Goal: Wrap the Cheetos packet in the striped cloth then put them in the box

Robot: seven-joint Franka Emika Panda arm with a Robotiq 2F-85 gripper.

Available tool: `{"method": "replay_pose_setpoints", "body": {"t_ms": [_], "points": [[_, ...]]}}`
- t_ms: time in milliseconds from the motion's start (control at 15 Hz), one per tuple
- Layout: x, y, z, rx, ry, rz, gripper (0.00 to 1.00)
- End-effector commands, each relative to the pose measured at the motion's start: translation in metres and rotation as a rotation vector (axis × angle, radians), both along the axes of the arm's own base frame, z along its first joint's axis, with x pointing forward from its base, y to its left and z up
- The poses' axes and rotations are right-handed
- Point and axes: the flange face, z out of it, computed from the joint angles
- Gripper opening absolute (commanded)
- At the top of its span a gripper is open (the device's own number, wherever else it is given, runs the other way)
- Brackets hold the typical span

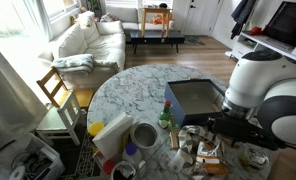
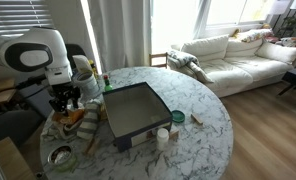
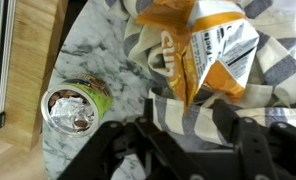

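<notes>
We see the gripper [image 3: 185,140] hovering with its fingers spread, the striped cloth [image 3: 278,60] showing in the gap between them. The Cheetos packet [image 3: 203,50] (orange, crumpled) lies on that cloth just ahead of the fingertips. An open tin [image 3: 73,105] stands on the marble table [image 3: 98,45] off to one side, and the box [image 2: 133,110] sits just beside the gripper.

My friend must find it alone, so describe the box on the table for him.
Start at the round marble table near the white sofa. The box lies on it beside the robot arm: a wide, shallow, open rectangle with a grey floor. Its neighbours are small cups and bottles; it is far bigger.
</notes>
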Motion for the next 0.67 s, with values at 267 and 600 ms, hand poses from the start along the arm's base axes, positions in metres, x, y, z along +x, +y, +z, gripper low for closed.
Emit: {"method": "replay_pose_setpoints", "body": {"t_ms": [267,600], "points": [[0.028,0.060,0.024,-0.014,0.001,0.113,1.00],[0.025,0.078,0.016,-0.020,0.001,0.150,1.00]]}}
